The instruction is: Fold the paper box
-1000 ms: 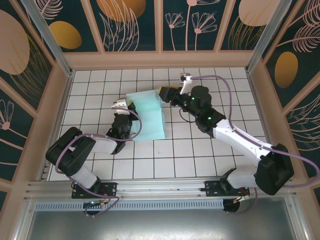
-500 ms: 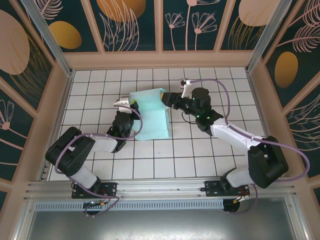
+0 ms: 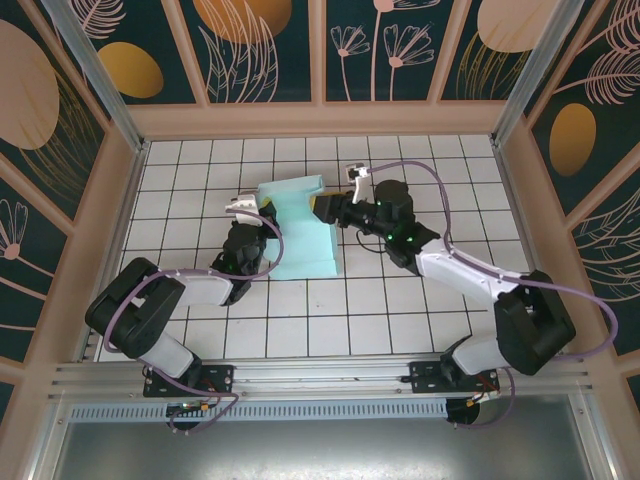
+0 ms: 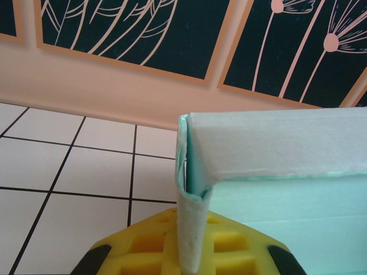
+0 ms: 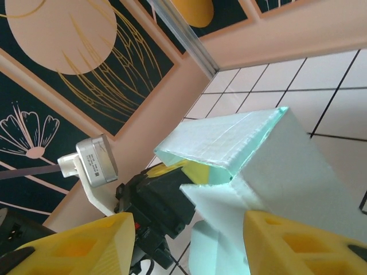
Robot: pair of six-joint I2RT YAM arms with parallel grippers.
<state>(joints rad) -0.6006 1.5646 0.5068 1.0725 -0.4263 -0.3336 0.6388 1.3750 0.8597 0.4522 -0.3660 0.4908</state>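
The paper box point(image 3: 303, 228) stands half-formed just above the middle of the top view on the tiled bench point(image 3: 380, 310). Its thin mint card is probably light, floppy and easily creased. The left pincer point(image 4: 189, 255) is clamped on one wall's edge, while the right pincer point(image 5: 189, 229) is half open around a corner. Holds near the creases look safest.

Matt thin-card paper box point(image 3: 305, 240), smooth floor tiles point(image 3: 400, 300), brushed alu. rail point(image 3: 300, 375).

table point(image 3: 300, 330): white tiles, dark grid lines | walls point(image 3: 260, 50): dark teal panels, pale plant drawings, orange discs; tan frames | posts point(image 3: 95, 70): metal, far corners | rail point(image 3: 320, 375): metal, near edge
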